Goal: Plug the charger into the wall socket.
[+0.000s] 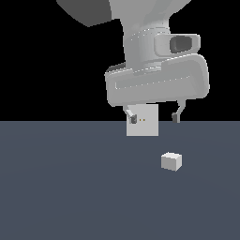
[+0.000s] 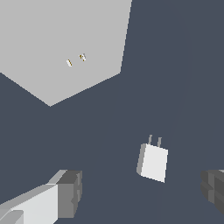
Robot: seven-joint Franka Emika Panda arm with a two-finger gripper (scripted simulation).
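The gripper [image 1: 154, 116] hangs wide open and empty, jaws well higher than the small off-white cuboid charger [image 2: 153, 162] on the floor.

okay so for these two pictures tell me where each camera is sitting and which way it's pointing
Exterior view: sits off the arm, low, looking level across the dark floor at the upright wall socket, the charger lying nearer; the arm's wrist and open end effector hang above.
Wrist view: rides on the wrist, looking down on the charger, prongs pointing toward the wall socket; only the two fingertips show.
Shared: both views show the charger, the wall socket with its two slots, the floor and the fingertips, charger ungrasped.
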